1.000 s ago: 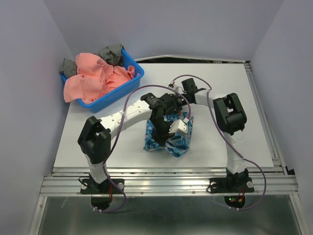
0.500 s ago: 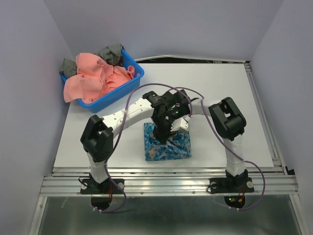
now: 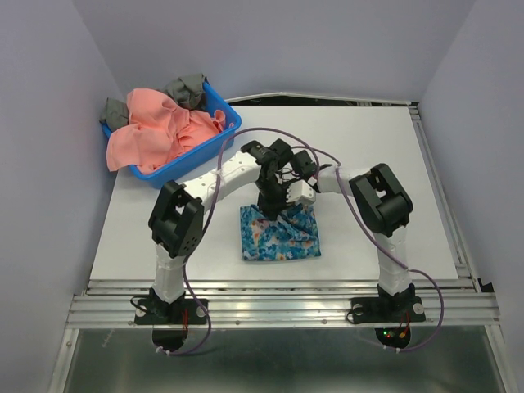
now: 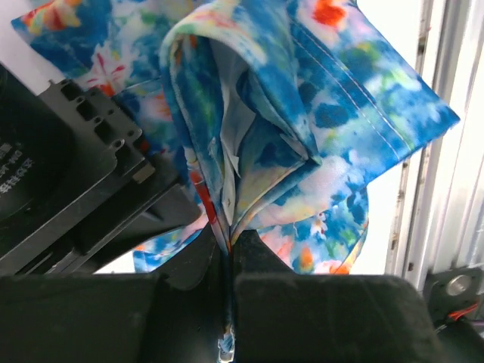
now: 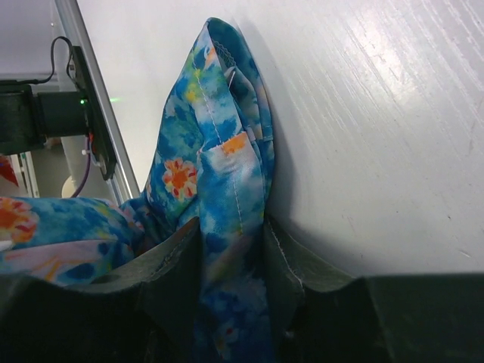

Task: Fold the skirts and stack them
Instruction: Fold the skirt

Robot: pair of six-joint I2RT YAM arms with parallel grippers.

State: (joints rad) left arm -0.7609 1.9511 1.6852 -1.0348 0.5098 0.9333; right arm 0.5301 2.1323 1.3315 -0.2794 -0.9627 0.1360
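Observation:
The blue flowered skirt [image 3: 279,235] lies as a folded, roughly square pad on the white table, near the front middle. Both grippers meet at its far edge. My left gripper [image 3: 270,210] is shut on a thin fold of it; in the left wrist view the cloth [image 4: 302,113] fans out from the pinched jaws of the left gripper [image 4: 228,240]. My right gripper [image 3: 291,206] is shut on a thicker bunch of the same edge, seen in the right wrist view as cloth [image 5: 219,151] between the fingers of the right gripper [image 5: 231,243]. The salmon-pink skirt [image 3: 161,128] is heaped in the basket.
The blue plastic basket [image 3: 214,148] stands at the table's back left, with grey garments [image 3: 187,88] under and behind the pink cloth. Bare white table [image 3: 385,164] lies to the right. A metal rail [image 3: 286,288] runs along the table's front edge.
The left gripper moved away from the front edge and the right gripper toward it, with the blue skirt's edge in them. The skirt went from a raised bunch to a flatter folded pad.

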